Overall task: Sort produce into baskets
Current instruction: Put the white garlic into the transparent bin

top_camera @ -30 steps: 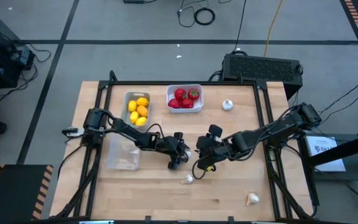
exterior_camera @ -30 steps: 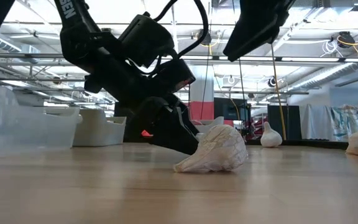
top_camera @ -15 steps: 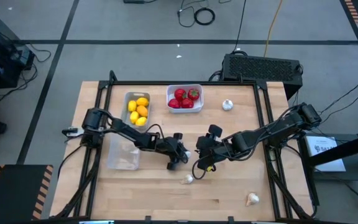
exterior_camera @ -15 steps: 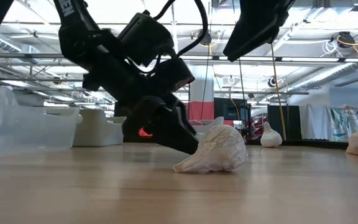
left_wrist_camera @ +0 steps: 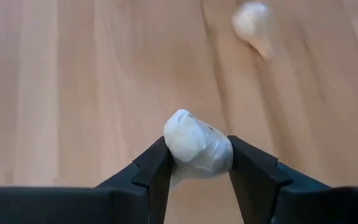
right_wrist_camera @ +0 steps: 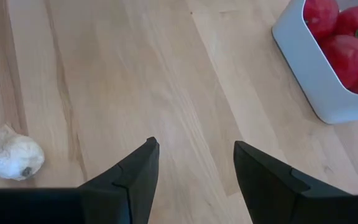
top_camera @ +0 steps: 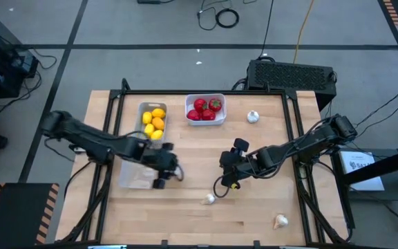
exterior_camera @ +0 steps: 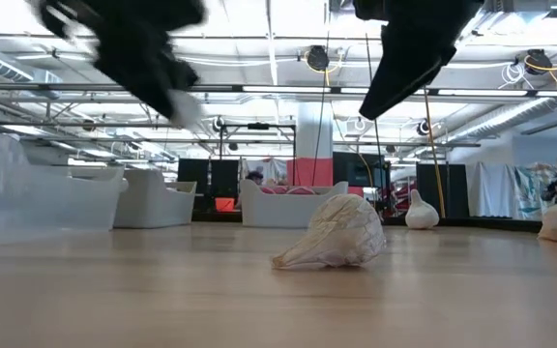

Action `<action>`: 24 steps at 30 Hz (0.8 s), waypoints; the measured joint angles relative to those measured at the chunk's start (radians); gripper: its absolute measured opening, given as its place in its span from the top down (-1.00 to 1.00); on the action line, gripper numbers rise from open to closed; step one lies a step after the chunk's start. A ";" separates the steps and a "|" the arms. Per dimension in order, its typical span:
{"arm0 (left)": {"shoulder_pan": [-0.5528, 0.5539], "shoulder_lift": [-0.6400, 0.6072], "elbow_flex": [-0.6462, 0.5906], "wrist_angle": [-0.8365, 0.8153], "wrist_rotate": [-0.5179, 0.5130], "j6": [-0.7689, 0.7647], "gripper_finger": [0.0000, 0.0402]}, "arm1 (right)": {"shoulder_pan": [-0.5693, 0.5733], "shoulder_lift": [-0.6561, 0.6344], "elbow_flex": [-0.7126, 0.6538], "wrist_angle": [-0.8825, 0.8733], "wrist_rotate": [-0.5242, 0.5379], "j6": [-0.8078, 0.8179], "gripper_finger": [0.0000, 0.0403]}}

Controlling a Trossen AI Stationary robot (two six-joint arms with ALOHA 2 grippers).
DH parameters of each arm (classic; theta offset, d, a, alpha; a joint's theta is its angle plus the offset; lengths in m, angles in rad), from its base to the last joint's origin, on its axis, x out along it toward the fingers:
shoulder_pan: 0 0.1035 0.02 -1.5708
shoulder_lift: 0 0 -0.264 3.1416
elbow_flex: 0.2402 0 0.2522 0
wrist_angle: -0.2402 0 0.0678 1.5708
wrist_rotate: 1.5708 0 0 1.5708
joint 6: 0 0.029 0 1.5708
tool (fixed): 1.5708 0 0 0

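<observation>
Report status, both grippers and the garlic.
Left gripper shut on whitish garlic bulb, beside clear plastic basket. Right gripper open, empty, mid-table. Path clear.

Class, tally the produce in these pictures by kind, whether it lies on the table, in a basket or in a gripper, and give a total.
Red round fruits with green tops: 4, in the white basket
Yellow and orange lemon-like fruits: 5, in the grey basket
Whitish garlic bulbs: 4, three on the wooden table, one in the left gripper
Total: 13

four garlic bulbs (top_camera: 253, 117), four red fruits (top_camera: 200, 104), five yellow-orange fruits (top_camera: 158, 113), three baskets (top_camera: 188, 102)
</observation>
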State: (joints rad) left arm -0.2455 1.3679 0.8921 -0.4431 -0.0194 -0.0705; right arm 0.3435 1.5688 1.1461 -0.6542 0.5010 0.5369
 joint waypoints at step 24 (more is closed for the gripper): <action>-0.323 -0.200 -0.068 -0.544 -0.362 -0.649 0.26 | -0.005 0.000 0.000 0.121 -0.001 -0.138 0.03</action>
State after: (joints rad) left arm -0.5690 1.1675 0.8238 -0.9871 -0.3813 -0.7191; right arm 0.3389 1.5688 1.1458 -0.5331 0.5004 0.3989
